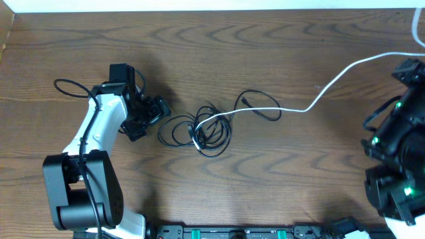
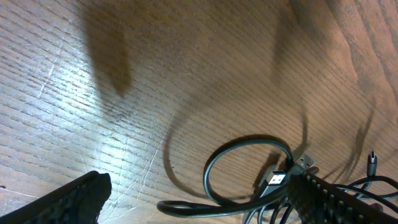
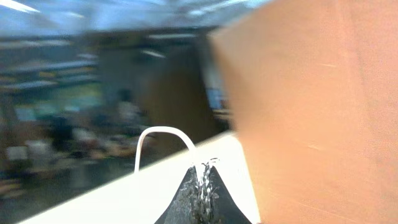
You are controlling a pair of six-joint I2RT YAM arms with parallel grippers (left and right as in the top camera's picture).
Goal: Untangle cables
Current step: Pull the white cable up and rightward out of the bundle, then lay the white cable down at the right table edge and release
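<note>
1. The left tool (image 1: 151, 116) is seen with its fingers spread wide and nothing between them. It hangs low over the bench (image 1: 265, 40), at the left rim of the tangle.
2. In the left wrist view, a black loop (image 2: 249, 142) and a silver-tipped plug (image 2: 273, 179) lie close to the finger at the right of that view. Only bare wood is seen toward the other finger, so the tangle is off-centre in the opening rather than squarely within it.
3. The black cables (image 1: 202, 129) lie heaped in overlapping coils just beside the left tool, on its side toward the middle of the bench.
4. The white cable (image 1: 292, 109) is threaded through that heap. From there it runs across the bench toward the right arm, then lifts off the wood toward the far right edge.
5. The right tool (image 3: 202, 179) is closed, and the white cable is seen arching out from its tips, so it is judged to be clamped on that cable. It is held high and well apart from the heap.
6. The left arm is by far the nearer to the knot. The coming move is judged to turn on this line-up: black coils just beyond the open left fingers, white cable stretched away from them. The coils could be pinned or gripped on the left while the white cable is drawn out along its own length.
</note>
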